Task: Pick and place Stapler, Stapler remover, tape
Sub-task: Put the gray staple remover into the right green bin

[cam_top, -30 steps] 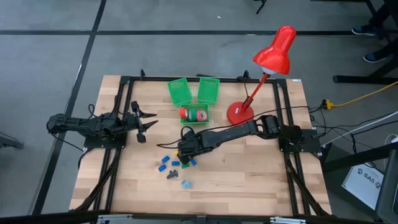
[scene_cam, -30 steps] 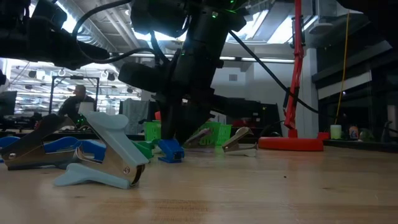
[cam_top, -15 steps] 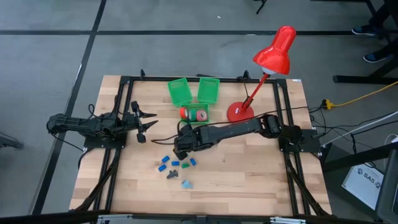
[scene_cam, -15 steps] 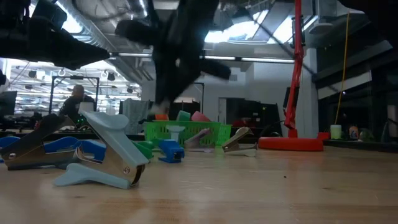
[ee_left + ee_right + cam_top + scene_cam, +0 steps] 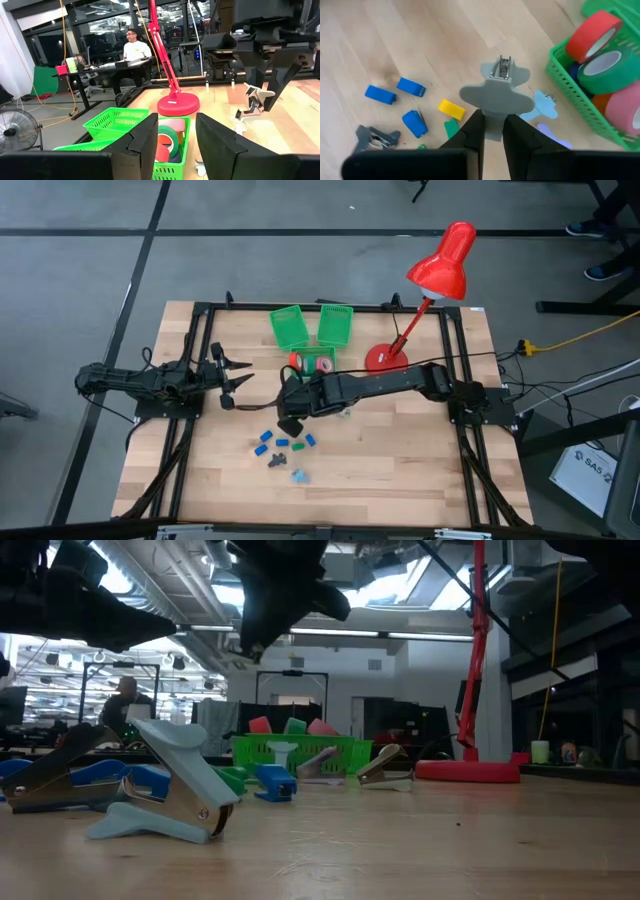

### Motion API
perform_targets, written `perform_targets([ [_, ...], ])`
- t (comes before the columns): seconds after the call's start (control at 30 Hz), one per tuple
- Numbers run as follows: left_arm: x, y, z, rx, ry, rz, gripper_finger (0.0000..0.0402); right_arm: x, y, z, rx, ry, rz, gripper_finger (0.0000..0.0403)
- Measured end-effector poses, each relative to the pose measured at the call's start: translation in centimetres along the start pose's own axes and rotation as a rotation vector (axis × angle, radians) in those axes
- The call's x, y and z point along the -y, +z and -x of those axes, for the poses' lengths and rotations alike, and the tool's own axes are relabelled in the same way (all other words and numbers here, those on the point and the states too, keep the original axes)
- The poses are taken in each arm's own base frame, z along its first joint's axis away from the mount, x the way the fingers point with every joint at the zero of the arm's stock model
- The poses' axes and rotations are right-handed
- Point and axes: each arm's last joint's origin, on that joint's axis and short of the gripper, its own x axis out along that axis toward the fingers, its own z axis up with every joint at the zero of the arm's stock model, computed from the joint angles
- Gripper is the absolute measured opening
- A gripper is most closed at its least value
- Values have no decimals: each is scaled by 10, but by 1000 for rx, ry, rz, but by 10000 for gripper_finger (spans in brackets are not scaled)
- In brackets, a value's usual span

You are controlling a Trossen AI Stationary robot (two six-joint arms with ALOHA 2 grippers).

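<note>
The right gripper (image 5: pixel 492 131) is hanging above the middle of the worktop (image 5: pixel 400 460), its jaws clenched on a pale grey staple remover (image 5: pixel 496 99) that is lifted clear of the wood. Just beside it, the tape rolls (image 5: pixel 600 55) in red, green and pink are lying in a small green basket (image 5: pixel 570 90). Blue, yellow and green staplers (image 5: pixel 410 107) are lying scattered on the worktop below. The left gripper (image 5: pixel 232 376) is waiting near the left edge, jaws partly open and grasping nothing.
</note>
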Motion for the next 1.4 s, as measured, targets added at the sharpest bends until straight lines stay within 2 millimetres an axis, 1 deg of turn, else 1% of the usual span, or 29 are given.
perform_targets([
  [0.13,0,0,0,0,0,1,127,-1,1,0,8,7,-62,48],
  [0.3,0,0,0,0,0,0,127,0,0,-2,2,8,-60,48],
  [0.47,0,0,0,0,0,0,128,-1,1,-2,9,13,-98,48],
  [0.67,0,0,0,1,0,0,128,5,6,-5,-21,37,-189,48],
  [0.9,0,0,0,1,0,0,127,9,12,-8,-9,62,-210,48],
  [1.0,0,0,0,1,0,0,127,15,17,-10,-38,83,-215,48],
  [1.13,0,0,0,1,0,0,128,23,20,-13,-73,103,-132,48],
  [1.2,0,0,0,0,0,0,127,29,23,-15,-114,127,-181,48],
  [1.3,0,0,0,0,0,0,128,49,31,-21,-171,116,-242,48],
  [1.4,0,0,0,1,0,0,128,71,41,-25,-192,88,-237,48],
])
